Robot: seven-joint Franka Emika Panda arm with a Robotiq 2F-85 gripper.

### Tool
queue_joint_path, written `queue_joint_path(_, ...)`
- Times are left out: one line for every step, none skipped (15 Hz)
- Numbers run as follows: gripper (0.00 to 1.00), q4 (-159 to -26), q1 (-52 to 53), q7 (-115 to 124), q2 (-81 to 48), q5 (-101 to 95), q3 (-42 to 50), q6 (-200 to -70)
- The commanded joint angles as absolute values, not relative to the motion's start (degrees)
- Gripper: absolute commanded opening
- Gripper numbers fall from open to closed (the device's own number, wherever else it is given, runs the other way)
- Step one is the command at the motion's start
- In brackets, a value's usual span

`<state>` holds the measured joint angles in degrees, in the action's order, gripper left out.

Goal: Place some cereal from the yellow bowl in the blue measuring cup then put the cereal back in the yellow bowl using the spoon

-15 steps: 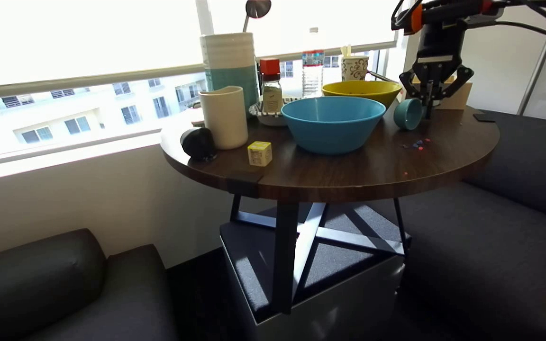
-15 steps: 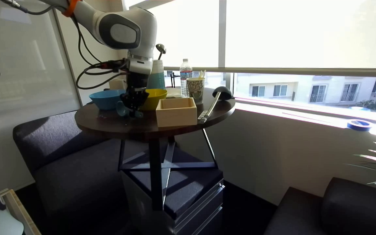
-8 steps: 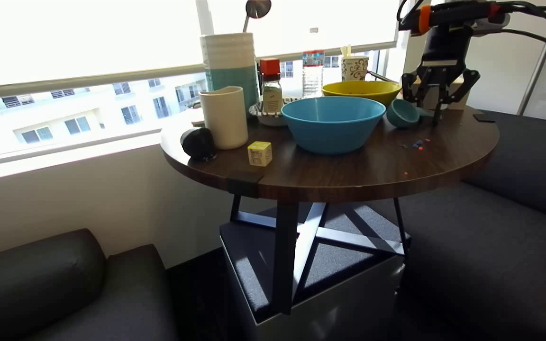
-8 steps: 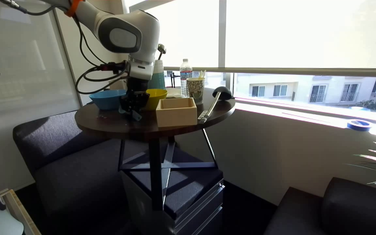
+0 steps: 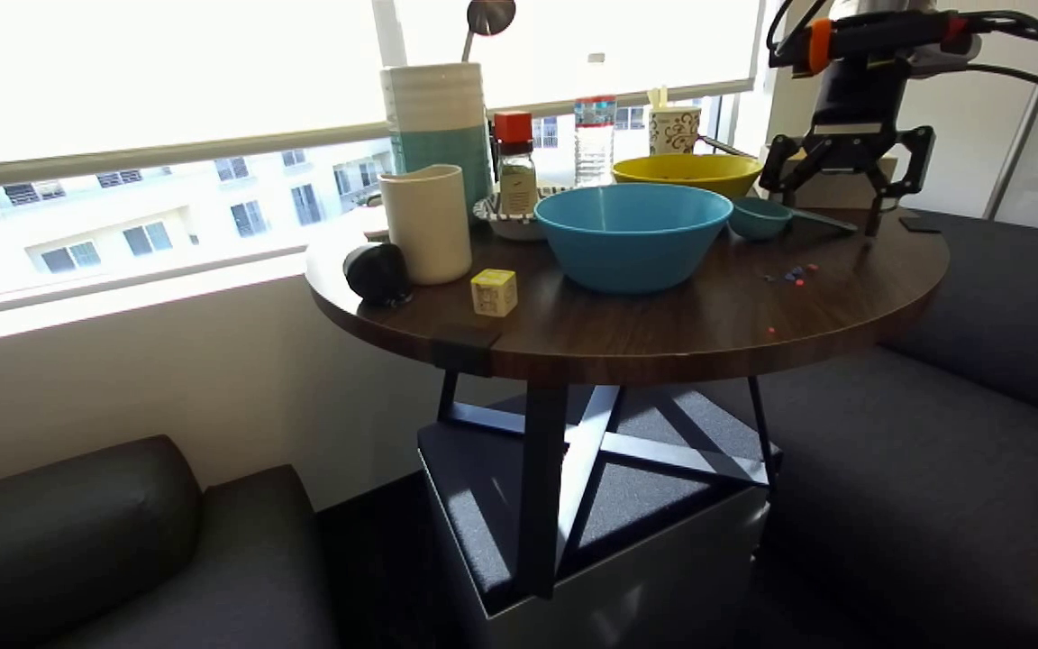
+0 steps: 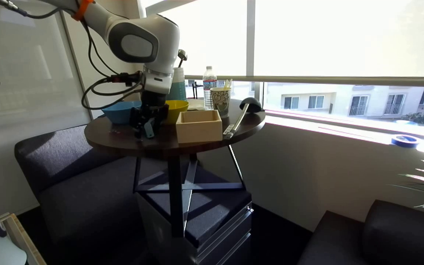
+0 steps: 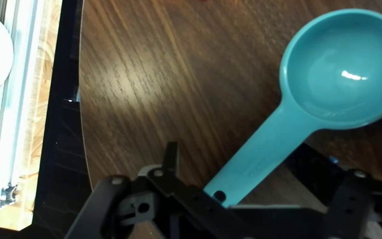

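teal-blue measuring cup sits upright on the bench, well in from the edge, flat handle aimed outward at the rim. looks empty in the wrist view, just some glare. the hand isn't holding anything: fingers spread wide, handle lying on a slant between them. can't tell if a finger is brushing it.

stuff i'd worry about: lifting or sliding the hand off from here could hook that handle and flip the cup, since they're so close. if the plan is to clamp down instead, i'd bet the slant twists the handle and spins the cup into the yellow bowl just beside it. big blue bowl is near too, so that could get bumped.

next one: the wooden box sits near the hand, by the front edge of the bench in an exterior view, and a sloppy swing could shove it off. same for the ladle, its stem ends close to that edge.

oh and there are coloured crumbs loose on the bench, maybe cereal. i'd expect more of those if a filled cup tilts before it's over a bowl.
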<state>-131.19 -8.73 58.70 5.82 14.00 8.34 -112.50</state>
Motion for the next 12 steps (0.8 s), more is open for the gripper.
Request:
queue_joint_path(1.00,-132.7,-9.5,58.2,10.1,12.3,8.2,-112.3)
queue_joint_path(1.00,-132.7,-9.6,58.4,11.1,11.4,8.2,-112.1)
queue_joint_path(1.00,-132.6,-9.8,58.7,12.4,10.4,8.0,-111.7)
queue_joint_path(1.00,-132.5,-9.9,58.8,13.6,9.5,7.8,-111.2)
queue_joint_path(1.00,-132.5,-10.0,58.6,14.8,8.7,7.7,-110.9)
queue_joint_path(1.00,-132.5,-10.1,58.2,16.1,7.9,7.4,-110.6)
queue_joint_path(1.00,-132.5,-10.1,57.1,17.5,6.7,7.1,-110.6)
queue_joint_path(1.00,-132.5,-10.0,56.1,18.9,5.7,6.7,-110.9)
queue_joint_path(1.00,-132.5,-9.7,54.0,20.3,4.6,6.3,-111.4)
queue_joint_path(1.00,-132.4,-9.5,52.2,21.6,3.8,5.8,-111.2)
queue_joint_path(1.00,-132.2,-9.4,50.7,22.7,3.0,5.1,-111.3)
queue_joint_path(1.00,-132.1,-9.2,49.1,23.7,2.4,4.4,-111.2)
